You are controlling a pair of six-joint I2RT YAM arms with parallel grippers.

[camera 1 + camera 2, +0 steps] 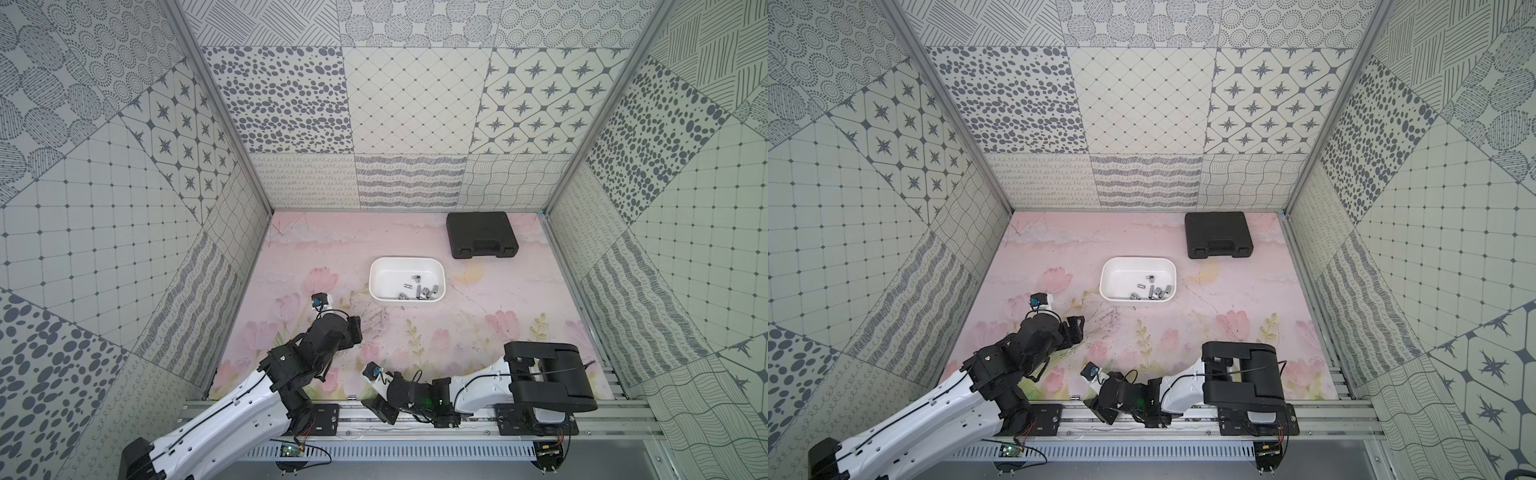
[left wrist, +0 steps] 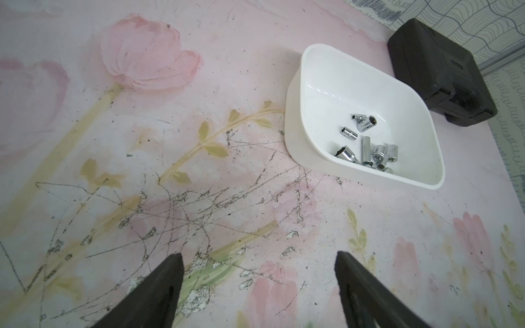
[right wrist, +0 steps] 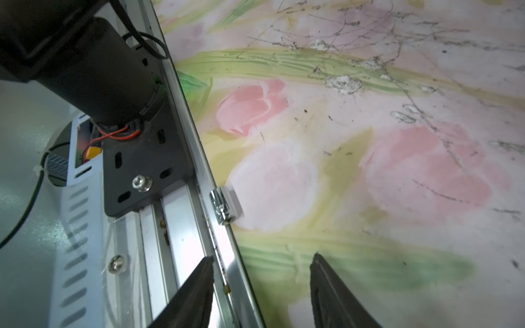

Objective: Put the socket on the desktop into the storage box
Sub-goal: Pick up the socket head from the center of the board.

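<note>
Desktop: a pink mat printed with tulips [image 1: 316, 253], scuffed grey around its middle, set between patterned walls.
Storage box: a white shallow rectangular plastic tub with rounded corners [image 1: 371, 282] [image 1: 1102, 282], standing near the centre of the mat.
Sockets in box: a handful of small chrome steel sockets [image 1: 424, 291] [image 2: 366, 147] lie loose on the tub's floor, gathered toward its 5 o'clock corner. Several touch one another, and two lie a little apart at 11 o'clock of the cluster.
Socket on desktop: one short chrome steel cylinder [image 3: 225, 206] [image 1: 352, 397] lies on its side at the mat's near edge, touching the rail. It is at about 7 o'clock of the tub and well apart from it.
Rail: a silver aluminium extrusion [image 3: 176, 227] runs along the mat's 6 o'clock edge.
Black case: a larger black moulded plastic case with a handle [image 1: 482, 235] [image 1: 1219, 235] lies flat and closed at about 1 o'clock of the tub, near the back wall and apart from the tub.
Left gripper: the black two-fingered tool [image 2: 258, 255] hangs over bare mat at about 8 o'clock of the tub, its fingers spread with nothing between them.
Right gripper: the black two-fingered tool [image 3: 263, 257] sits low at the near edge, at about 4 o'clock of the lone socket and near it. Its fingers are parted and empty, one over the rail and one over the mat. The socket lies ahead of the tips, untouched.
</note>
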